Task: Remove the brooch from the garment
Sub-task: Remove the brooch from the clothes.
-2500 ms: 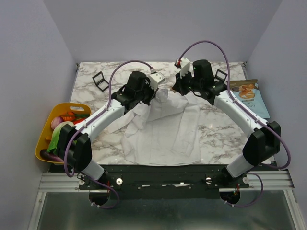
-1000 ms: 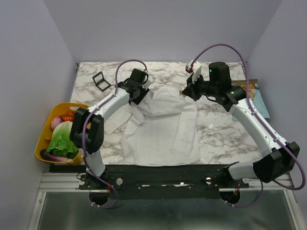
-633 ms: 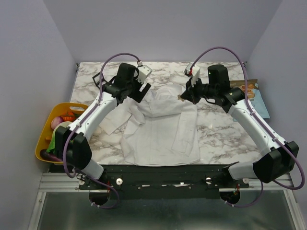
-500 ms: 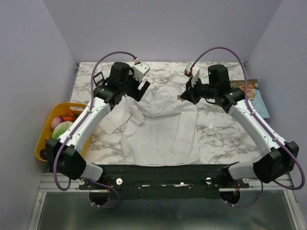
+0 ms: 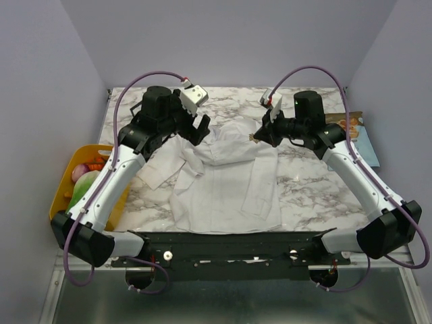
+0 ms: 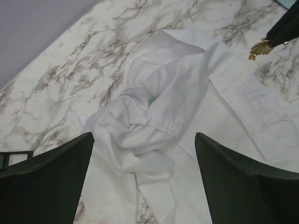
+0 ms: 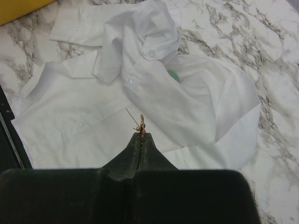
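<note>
The garment point(image 5: 226, 182), a white collared shirt, lies spread on the marble table, its collar end bunched point(image 6: 140, 121) point(image 7: 140, 42). My right gripper point(image 5: 255, 137) point(image 7: 141, 134) hovers above the shirt's upper right and is shut on the brooch point(image 7: 142, 122), a tiny gold and reddish pin seen edge-on with its needle sticking out. In the left wrist view the brooch point(image 6: 258, 48) glints at the dark fingertips. My left gripper point(image 5: 199, 129) point(image 6: 144, 135) hangs open and empty above the crumpled collar and sleeve. A small teal patch point(image 7: 174, 75) peeks from under a fold.
A yellow basket point(image 5: 59, 202) of vegetables stands off the table's left edge. A printed book point(image 5: 356, 137) lies at the right edge. A black frame point(image 6: 11, 157) sits on the marble beside the left finger.
My left gripper opened, let go of the fabric and drew up and back to the left. The right gripper has moved and risen a little with the brooch.
</note>
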{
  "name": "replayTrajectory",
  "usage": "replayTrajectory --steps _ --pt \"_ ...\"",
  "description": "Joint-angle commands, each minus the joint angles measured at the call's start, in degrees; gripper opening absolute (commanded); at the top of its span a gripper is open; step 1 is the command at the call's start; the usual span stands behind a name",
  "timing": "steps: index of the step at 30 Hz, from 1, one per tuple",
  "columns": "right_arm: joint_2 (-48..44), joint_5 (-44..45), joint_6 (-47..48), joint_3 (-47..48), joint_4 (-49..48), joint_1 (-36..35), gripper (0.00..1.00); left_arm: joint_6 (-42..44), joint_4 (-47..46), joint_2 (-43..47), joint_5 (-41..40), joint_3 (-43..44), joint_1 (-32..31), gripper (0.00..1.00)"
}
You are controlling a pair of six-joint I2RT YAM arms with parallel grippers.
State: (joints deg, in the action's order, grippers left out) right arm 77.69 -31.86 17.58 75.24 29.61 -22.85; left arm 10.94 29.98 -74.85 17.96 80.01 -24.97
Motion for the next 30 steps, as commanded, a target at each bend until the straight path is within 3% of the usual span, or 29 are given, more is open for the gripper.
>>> replayTrajectory --steps 1,7,17,21,30 --pt "-2.2 -1.7 -1.6 -0.7 -2.2 0.4 0.00 -1.8 1.0 0.7 9.5 -1.9 0.4 0.99" --pt "-3.0 -4.9 -0.9 -1.5 -2.5 0.8 0.00 0.7 0.6 2.2 20.9 -5.3 0.7 0.99" --pt "-2.3 -27.5 6.2 0.9 7.0 0.9 0.00 0.2 -4.2 4.1 32.2 -10.7 0.7 0.99" --pt "-2.3 -29.7 5.3 0.6 6.3 0.9 0.00 0.0 -5.8 5.2 37.4 -12.9 0.7 0.99" --pt "-1.6 -32.6 1.5 0.3 3.5 1.0 0.00 -3.6 -9.6 3.9 40.8 -14.3 0.7 0.99"
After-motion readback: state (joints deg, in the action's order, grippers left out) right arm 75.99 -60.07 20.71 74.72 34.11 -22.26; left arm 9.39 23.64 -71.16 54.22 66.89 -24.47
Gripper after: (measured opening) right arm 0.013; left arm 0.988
